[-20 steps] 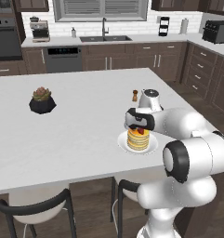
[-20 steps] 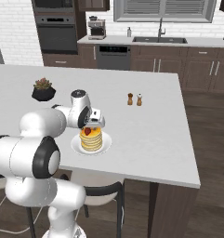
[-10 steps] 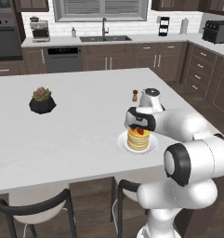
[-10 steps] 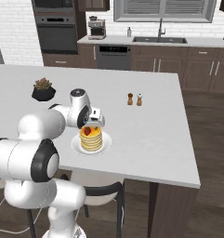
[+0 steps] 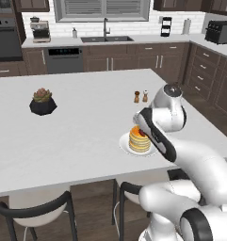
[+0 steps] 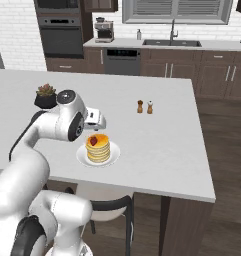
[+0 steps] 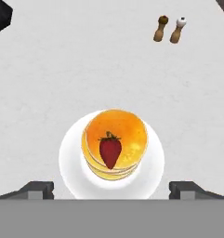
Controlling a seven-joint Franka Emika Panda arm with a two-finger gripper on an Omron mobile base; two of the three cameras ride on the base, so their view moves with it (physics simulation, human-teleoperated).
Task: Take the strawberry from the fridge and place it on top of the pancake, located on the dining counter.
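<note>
The strawberry (image 7: 110,151) lies on top of the pancake (image 7: 125,132), a golden stack on a round white plate (image 7: 71,155) on the white dining counter (image 7: 48,69). My gripper (image 7: 111,188) hovers straight above it, open, with its fingertips (image 7: 36,188) spread wide on either side of the plate and touching nothing. From the base, the hand (image 5: 145,123) hangs just over the pancake (image 5: 139,141) with the strawberry (image 5: 141,132) free beneath it. The right base view shows the same: gripper (image 6: 96,127), strawberry (image 6: 94,140), pancake (image 6: 98,151). The fridge is out of view.
Salt and pepper shakers (image 5: 141,96) stand behind the plate. A potted plant (image 5: 43,101) in a dark pot sits far to the left. The plate is near the counter's front edge (image 5: 86,176), with dark-framed stools (image 5: 35,207) below.
The jaws have spread wider and stand off the strawberry, which stays on the pancake. The arm has moved noticeably.
</note>
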